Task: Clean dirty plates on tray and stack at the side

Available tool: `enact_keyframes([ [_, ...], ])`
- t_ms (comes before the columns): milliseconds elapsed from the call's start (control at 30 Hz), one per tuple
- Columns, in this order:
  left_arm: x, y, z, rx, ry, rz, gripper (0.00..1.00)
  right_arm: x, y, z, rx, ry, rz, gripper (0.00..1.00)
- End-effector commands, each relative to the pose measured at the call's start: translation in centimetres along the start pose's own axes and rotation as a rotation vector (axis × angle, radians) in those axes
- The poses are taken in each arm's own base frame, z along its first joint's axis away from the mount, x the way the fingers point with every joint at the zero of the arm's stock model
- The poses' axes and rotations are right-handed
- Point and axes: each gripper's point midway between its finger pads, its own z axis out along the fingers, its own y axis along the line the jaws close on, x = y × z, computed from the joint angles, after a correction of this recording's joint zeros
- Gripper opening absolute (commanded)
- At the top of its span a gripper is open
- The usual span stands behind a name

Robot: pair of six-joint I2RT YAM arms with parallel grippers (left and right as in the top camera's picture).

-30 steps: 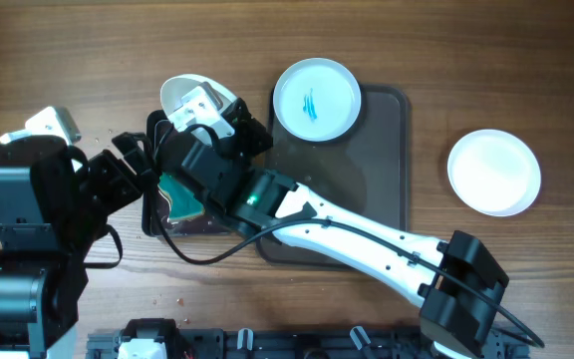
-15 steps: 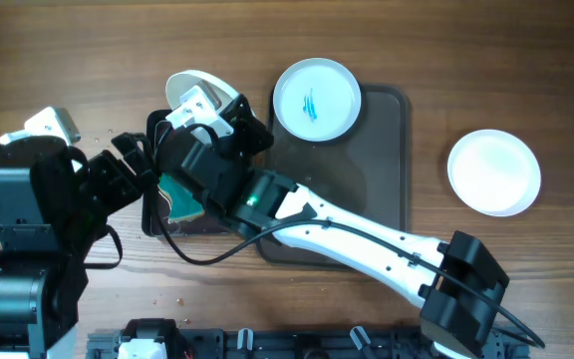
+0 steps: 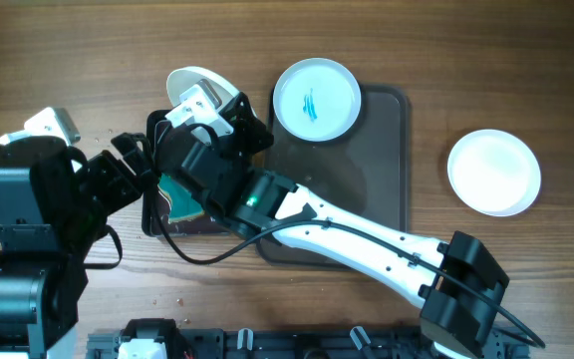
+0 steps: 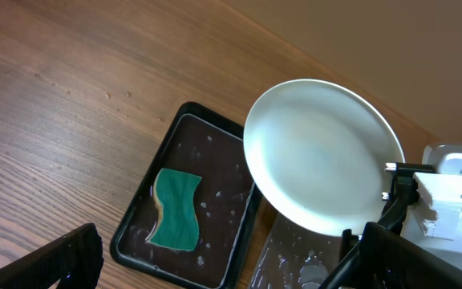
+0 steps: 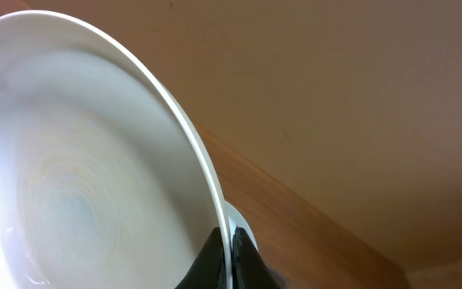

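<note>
The right end effector (image 5: 229, 254) is pinching the rim of a white plate (image 4: 319, 156), jaws closed thin on the edge. It is holding the plate tilted in the air at the upper left of the overhead frame, near the top of the small black tray (image 4: 203, 148) and just beside the brown tray (image 3: 382, 189). The left end effector (image 4: 219, 257) is hanging wide open and empty over the black tray, where the teal sponge (image 4: 173, 209) is lying flat. A second plate (image 3: 316, 100), with a teal smear in its centre, is sitting at the top of the brown tray. A third plate (image 3: 493, 172), clean-looking, is resting on the tabletop (image 3: 88, 50) at the right of the frame, well apart from the tray.

The white plate is showing no smear that I can make out on its visible face, so I am judging it ready for stacking. Doing that well is calling for levelling it before travel and lifting clear of the second plate on the way. It should then be centred over the third plate and lowered until the rims are meeting, and only then should the jaws be loosening. The grip is on a thin rim only, so slow swings are advisable.

The only writing reading clearly is "intel", on the white camera housing (image 4: 459, 172) at the right edge of the left wrist view.
</note>
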Motion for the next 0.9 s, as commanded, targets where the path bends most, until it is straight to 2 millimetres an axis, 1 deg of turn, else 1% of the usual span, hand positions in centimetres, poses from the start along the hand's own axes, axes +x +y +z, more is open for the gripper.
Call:
enact_keyframes([
  [0, 0.0, -0.4, -0.1, 0.022, 0.003, 0.005, 1.00, -2.3, -1.4, -2.1, 0.013, -0.049, 0.055, 0.04],
  [167, 0.0, -0.4, -0.1, 0.022, 0.003, 0.005, 1.00, -2.0, -1.4, -2.1, 0.012, -0.041, 0.060, 0.04],
  [233, 0.0, -0.4, -0.1, 0.022, 0.003, 0.005, 1.00, -0.6, -1.4, -1.6, 0.010, 0.004, 0.143, 0.04],
  [267, 0.0, -0.4, -0.1, 0.022, 0.003, 0.005, 1.00, 1.0, -0.8, -1.2, -0.032, 0.058, 0.223, 0.04],
  [300, 0.0, -0.4, -0.1, 0.022, 0.003, 0.005, 1.00, 2.4, 0.3, -0.8, -0.110, 0.119, 0.284, 0.04],
  [333, 0.0, -0.4, -0.1, 0.022, 0.003, 0.005, 1.00, 3.4, 1.4, -0.5, -0.184, 0.172, 0.329, 0.04],
  [367, 0.0, -0.4, -0.1, 0.022, 0.003, 0.005, 1.00, 4.5, 3.1, -0.3, -0.309, 0.252, 0.398, 0.04],
  [400, 0.0, -0.4, -0.1, 0.022, 0.003, 0.005, 1.00, 5.0, 4.7, -0.3, -0.444, 0.319, 0.456, 0.04],
  [433, 0.0, -0.4, -0.1, 0.022, 0.003, 0.005, 1.00, 5.0, 5.8, -0.2, -0.567, 0.360, 0.496, 0.04],
  [467, 0.0, -0.4, -0.1, 0.022, 0.003, 0.005, 1.00, 4.8, 6.1, -0.1, -0.671, 0.389, 0.540, 0.04],
  [500, 0.0, -0.4, -0.1, 0.022, 0.003, 0.005, 1.00, 4.5, 5.8, 0.1, -0.749, 0.411, 0.588, 0.04],
  [533, 0.0, -0.4, -0.1, 0.022, 0.003, 0.005, 1.00, 4.2, 4.9, 0.4, -0.807, 0.430, 0.645, 0.04],
  [567, 0.0, -0.4, -0.1, 0.022, 0.003, 0.005, 1.00, 4.0, 3.6, 0.8, -0.844, 0.448, 0.707, 0.04],
  [600, 0.0, -0.4, -0.1, 0.022, 0.003, 0.005, 1.00, 3.8, 1.6, 1.3, -0.877, 0.457, 0.776, 0.04],
  [667, 0.0, -0.4, -0.1, 0.022, 0.003, 0.005, 1.00, 3.5, -2.1, 2.2, -0.877, 0.446, 0.863, 0.04],
  [767, 0.0, -0.4, -0.1, 0.022, 0.003, 0.005, 1.00, 3.7, -9.3, 3.1, -0.795, 0.385, 0.963, 0.04],
  [800, 0.0, -0.4, -0.1, 0.022, 0.003, 0.005, 1.00, 3.9, -11.3, 3.1, -0.767, 0.368, 0.987, 0.04],
  [833, 0.0, -0.4, -0.1, 0.022, 0.003, 0.005, 1.00, 4.3, -13.7, 3.0, -0.728, 0.355, 1.020, 0.04],
  [867, 0.0, -0.4, -0.1, 0.022, 0.003, 0.005, 1.00, 5.5, -16.8, 2.7, -0.667, 0.365, 1.082, 0.05],
])
